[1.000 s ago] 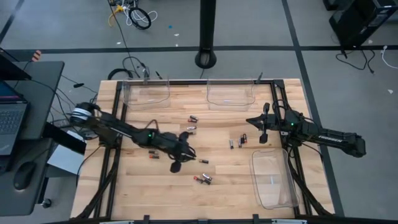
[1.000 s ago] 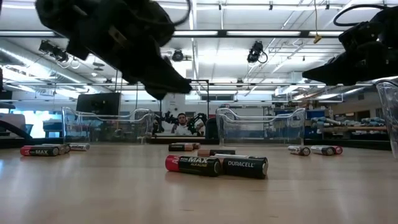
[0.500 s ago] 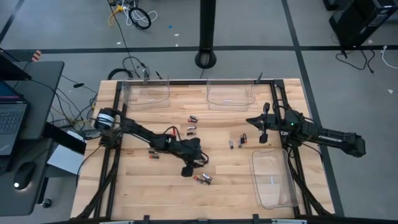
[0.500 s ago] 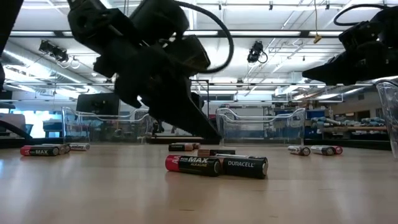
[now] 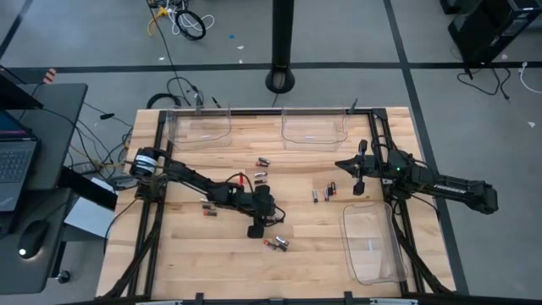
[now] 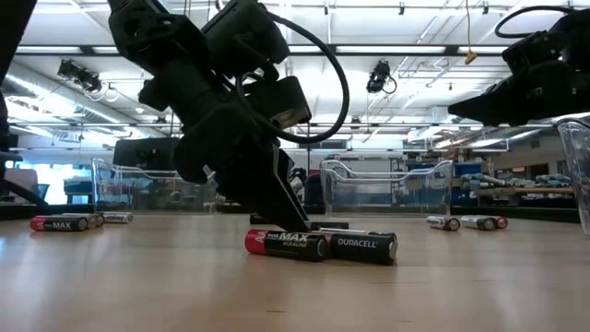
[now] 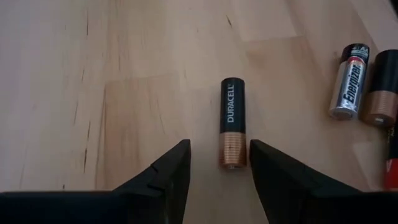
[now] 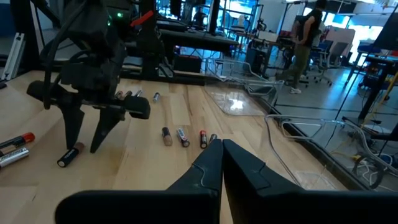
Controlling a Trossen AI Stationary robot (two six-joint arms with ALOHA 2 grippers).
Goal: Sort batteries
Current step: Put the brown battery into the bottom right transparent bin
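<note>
Wood tabletop (image 5: 212, 254) seen from above: I'm reaching my left arm out over the middle, left gripper (image 5: 264, 222) hanging just above a loose battery (image 5: 277, 220). Other batteries (image 5: 262, 161) are lying scattered toward the far trays, another bunch (image 5: 323, 193) sitting right of centre, three more (image 5: 277, 244) near the front edge. Clear tray (image 5: 373, 244) is sitting empty on the right. Right gripper (image 5: 357, 174) is parked near the right rail, away from everything.

Low view: left gripper (image 6: 293, 214) is coming down at a slant, tips almost at the table, just behind the red cell and the black cell (image 6: 321, 245) lying end to end up front. More cells (image 6: 466, 222) are lying off to the side.

Left wrist view: my two fingers (image 7: 169, 177) are spread apart, straddling the copper end of a black-and-copper battery (image 7: 232, 129), not touching it yet. A silver cell (image 7: 349, 89) is lying off to one side, well clear.

Right wrist view: right fingers (image 8: 214, 165) are pressed together, holding nothing.

Handling, my guess: it's small, rigid, light, smooth-skinned and round, so it's likely rolling off if I'm nudging it sideways. Best bet is squeezing across the middle of the barrel, fingers square to its length, low to the wood.
</note>
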